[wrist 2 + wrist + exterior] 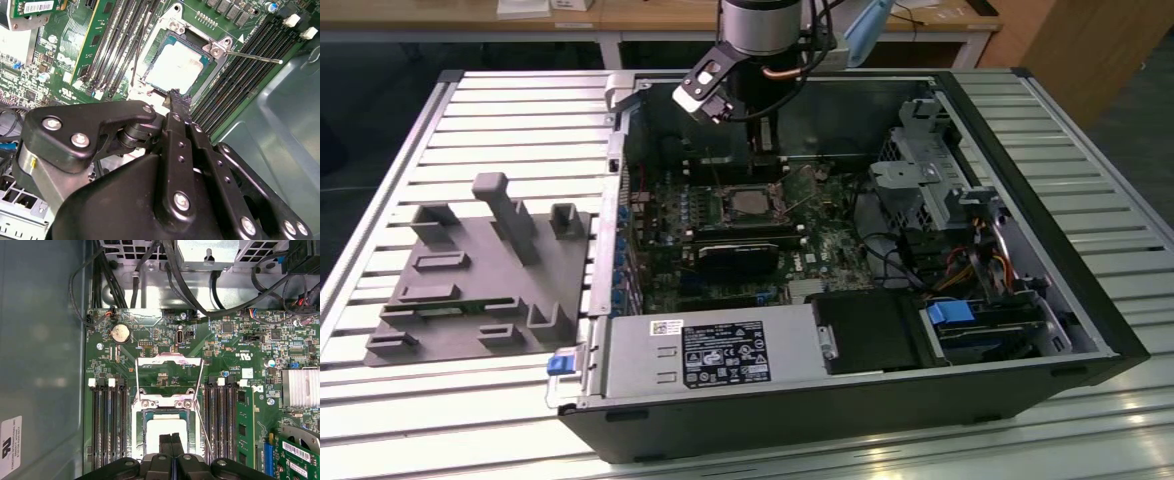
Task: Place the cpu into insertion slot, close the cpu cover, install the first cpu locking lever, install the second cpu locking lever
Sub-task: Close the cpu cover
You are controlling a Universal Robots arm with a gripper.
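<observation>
With your gripper (171, 440) pinched fully closed, its two fingers flat against each other and nothing between them, you're right down over the board. The tips sit at the edge of the cpu (167, 424), and I can't tell whether they touch it. The chip lies flat inside the insertion slot (150, 412), silver top up. Just beyond it, the cpu cover (170, 360) stands swung open, with the green motherboard (240, 355) showing through its cut-out. One locking lever (250, 56) juts out free across the memory slots (240, 72).

Watch it here. Press down off-centre on that chip and it could tilt in the slot and bend the contacts. Sweep sideways and the fingers could snag the loose lever rod, or knock the cover down crooked onto the chip.
</observation>
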